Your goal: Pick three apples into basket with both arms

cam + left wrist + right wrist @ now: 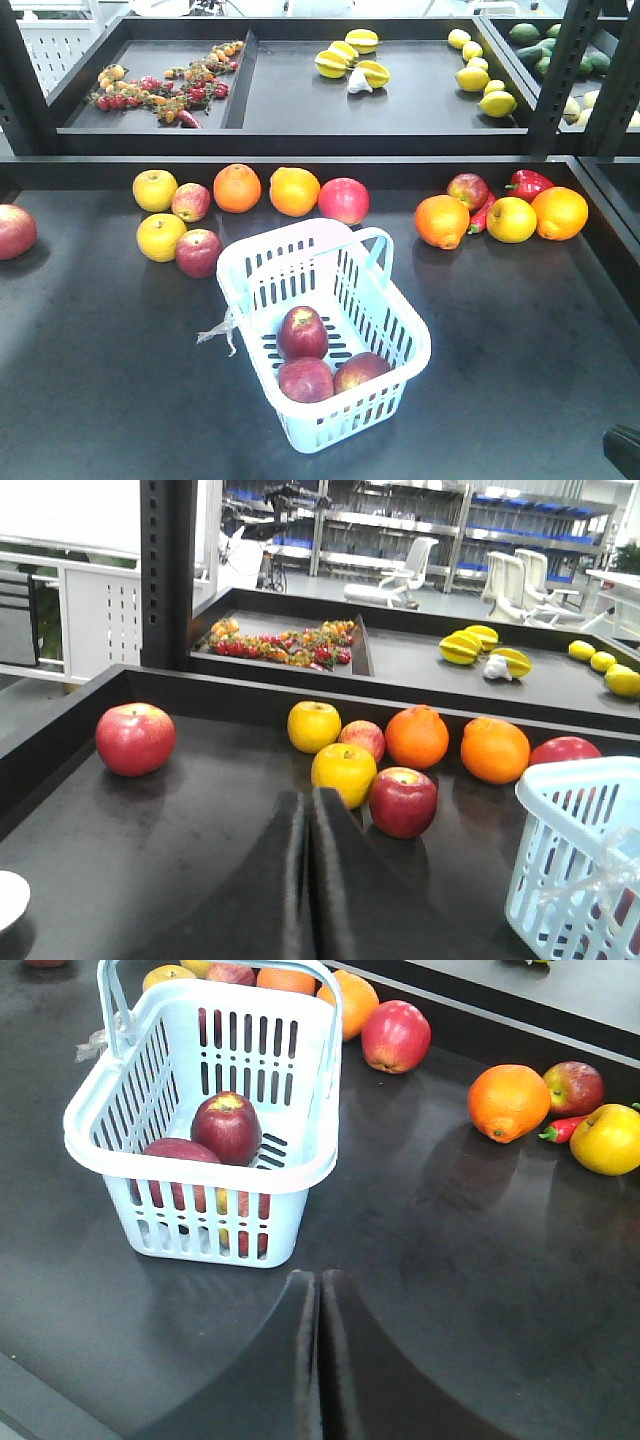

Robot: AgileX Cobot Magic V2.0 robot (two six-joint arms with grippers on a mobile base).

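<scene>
Three apples (pixel 312 358) inside basket (pixel 400 325) at lower centre, left gripper (pixel 308 810) pressed closed and empty, basket at its right edge, right gripper (pixel 319 1290) closed, empty, basket upper left

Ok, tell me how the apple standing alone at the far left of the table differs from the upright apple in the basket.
The lone apple lies on the bare table, apart from other fruit; the basket apple sits inside the basket, touching two other apples. The lone apple is a lighter pinkish red; the basket apple is dark maroon. In the front view the lone apple is cut by the frame edge; the basket apple shows whole, stem end up. Both are round and red.
</scene>
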